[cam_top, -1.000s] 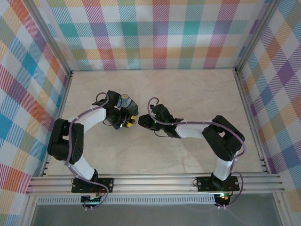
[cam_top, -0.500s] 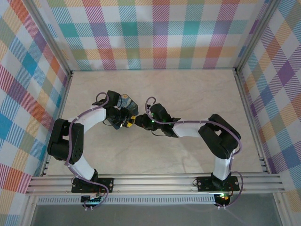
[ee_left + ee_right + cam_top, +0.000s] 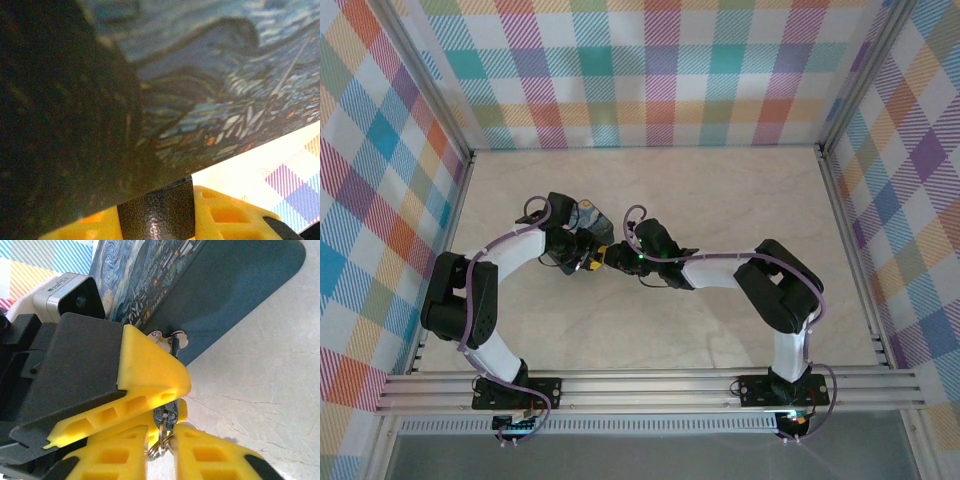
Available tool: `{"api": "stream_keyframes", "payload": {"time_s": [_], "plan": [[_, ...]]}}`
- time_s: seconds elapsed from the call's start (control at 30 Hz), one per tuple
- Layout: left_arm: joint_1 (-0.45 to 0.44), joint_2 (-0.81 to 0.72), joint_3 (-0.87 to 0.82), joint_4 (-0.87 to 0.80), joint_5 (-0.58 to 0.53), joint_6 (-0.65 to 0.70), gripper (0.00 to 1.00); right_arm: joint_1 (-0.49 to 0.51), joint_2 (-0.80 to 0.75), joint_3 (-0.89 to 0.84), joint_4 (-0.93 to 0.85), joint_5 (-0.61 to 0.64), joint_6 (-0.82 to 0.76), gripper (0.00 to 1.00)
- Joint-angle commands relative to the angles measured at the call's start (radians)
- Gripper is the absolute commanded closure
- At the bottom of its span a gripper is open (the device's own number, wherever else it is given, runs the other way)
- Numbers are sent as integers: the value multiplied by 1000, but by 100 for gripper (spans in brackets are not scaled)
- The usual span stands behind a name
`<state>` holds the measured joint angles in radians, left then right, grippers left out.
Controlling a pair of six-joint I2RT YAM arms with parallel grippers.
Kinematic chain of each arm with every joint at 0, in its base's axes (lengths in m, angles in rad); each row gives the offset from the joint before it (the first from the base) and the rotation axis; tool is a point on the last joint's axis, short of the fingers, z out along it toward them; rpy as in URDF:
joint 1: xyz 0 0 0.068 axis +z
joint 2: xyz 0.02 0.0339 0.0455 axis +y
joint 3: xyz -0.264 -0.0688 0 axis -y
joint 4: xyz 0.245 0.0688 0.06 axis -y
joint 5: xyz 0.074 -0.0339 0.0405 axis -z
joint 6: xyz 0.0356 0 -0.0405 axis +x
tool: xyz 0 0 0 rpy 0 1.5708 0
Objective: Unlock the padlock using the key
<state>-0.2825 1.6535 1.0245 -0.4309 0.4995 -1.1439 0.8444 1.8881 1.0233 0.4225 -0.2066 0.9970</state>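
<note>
Padlock: tiny dark-and-silver metal padlock [image 3: 174, 346], hanging off the edge of the blue starry-night-painted tin box [image 3: 225, 290]. It sits just past the right gripper's tips and is mostly hidden behind the left gripper's yellow finger.
Key: small silver key on a wire ring [image 3: 164, 416], right at the tips of the right gripper [image 3: 161, 437] and aimed toward the padlock.
Right gripper: jaws nearly together, looks like it's pinching the key.
Left gripper [image 3: 588, 250]: clamped on the padlock, tilting the tin box up off the pale marbled table [image 3: 260, 405].
Progress: key picked up and brought in close. Can't tell if it's in the keyhole yet. Seating it, turning it and popping the shackle are probably all still to do.
</note>
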Motion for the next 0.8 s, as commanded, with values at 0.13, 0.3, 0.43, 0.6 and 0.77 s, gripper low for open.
{"api": "stream_keyframes", "payload": {"time_s": [0.13,0.3,0.43,0.6,0.77], "plan": [[8,-16,-11,-78,60,-41,95,46,-7,70,-176,98,-305,93],[7,-24,-5,-106,59,-30,95,50,-41,71,-255,195,-619,98],[8,-28,-11,-92,61,-48,95,53,-41,75,-227,188,-776,99],[8,-43,-13,-90,44,-71,95,45,-29,71,-203,150,-782,95],[8,-47,-22,-79,38,-86,95,38,-5,81,-197,68,-588,82]]}}
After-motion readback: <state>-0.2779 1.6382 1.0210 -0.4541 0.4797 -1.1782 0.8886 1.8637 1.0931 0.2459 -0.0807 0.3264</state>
